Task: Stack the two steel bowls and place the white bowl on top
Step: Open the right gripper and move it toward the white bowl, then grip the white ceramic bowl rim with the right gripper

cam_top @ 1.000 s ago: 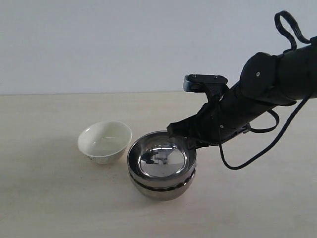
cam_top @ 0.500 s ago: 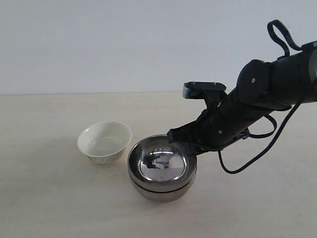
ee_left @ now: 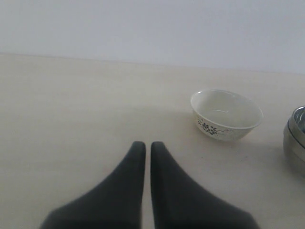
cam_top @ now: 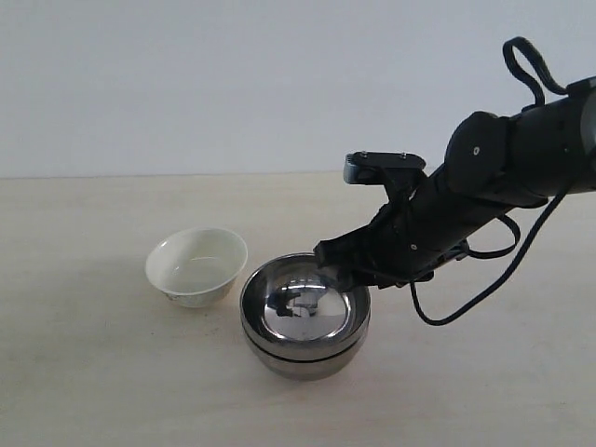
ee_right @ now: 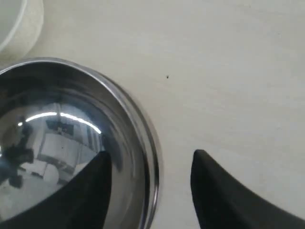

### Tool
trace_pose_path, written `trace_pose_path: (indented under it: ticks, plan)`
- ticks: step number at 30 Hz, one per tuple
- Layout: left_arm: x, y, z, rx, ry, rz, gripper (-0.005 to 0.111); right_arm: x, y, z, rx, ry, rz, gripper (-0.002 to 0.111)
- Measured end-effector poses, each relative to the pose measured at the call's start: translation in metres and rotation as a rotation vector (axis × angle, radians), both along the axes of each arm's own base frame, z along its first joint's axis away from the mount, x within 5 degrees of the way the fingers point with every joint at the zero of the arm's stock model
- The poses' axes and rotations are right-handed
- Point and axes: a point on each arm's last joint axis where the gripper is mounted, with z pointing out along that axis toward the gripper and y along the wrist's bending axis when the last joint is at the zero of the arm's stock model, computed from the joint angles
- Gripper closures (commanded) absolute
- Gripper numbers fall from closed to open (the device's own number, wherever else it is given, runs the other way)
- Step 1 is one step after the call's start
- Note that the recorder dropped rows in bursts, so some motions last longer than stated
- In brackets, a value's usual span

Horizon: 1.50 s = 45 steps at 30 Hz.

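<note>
Exterior view: the two steel bowls point(cam_top: 305, 321) are being shown nested one inside the other on the table point(cam_top: 93, 391), near the middle of the surface. The upper bowl point(cam_top: 307, 307) is being carried by the lower bowl point(cam_top: 303, 361), with a dark seam showing between their rims. The white bowl point(cam_top: 197, 265) is being left upright on the table just beside the stack, on its left, and is not resting on it. In the left wrist view a narrow strip of table is being seen between the two, and a dark floral mark point(ee_left: 208, 128) is showing on the white bowl's outside.

The right gripper point(cam_top: 340, 265) is being held low at the right edge of the stack. In the right wrist view its jaws are being kept apart, astride the upper bowl's rim: one finger point(ee_right: 90, 191) is inside the bowl, the other is outside over the table, and neither is seen pressing on the rim. Nothing is being gripped.

The left gripper point(ee_left: 144, 148) is being held with its jaws together, only a thin slit between them, empty, well apart from the white bowl.
</note>
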Motion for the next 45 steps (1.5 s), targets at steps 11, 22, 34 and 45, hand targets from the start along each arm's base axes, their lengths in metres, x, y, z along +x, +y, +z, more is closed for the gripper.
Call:
trace_pose_path:
  ticks: [11, 22, 34, 45]
  plan:
    - [0.000, 0.000, 0.000, 0.000, 0.000, 0.000, 0.103, -0.010, -0.007, 0.050, 0.029, -0.140, 0.020, 0.062]
    - [0.000, 0.000, 0.000, 0.000, 0.000, 0.000, 0.103, -0.013, -0.008, 0.123, 0.054, -0.285, 0.086, 0.062]
    - [0.000, 0.000, 0.000, 0.000, 0.000, 0.000, 0.103, 0.051, 0.092, 0.078, 0.055, -0.240, 0.226, 0.062]
    - [0.000, 0.000, 0.000, 0.000, 0.000, 0.000, 0.103, 0.091, 0.129, 0.014, 0.030, -0.175, 0.248, 0.062]
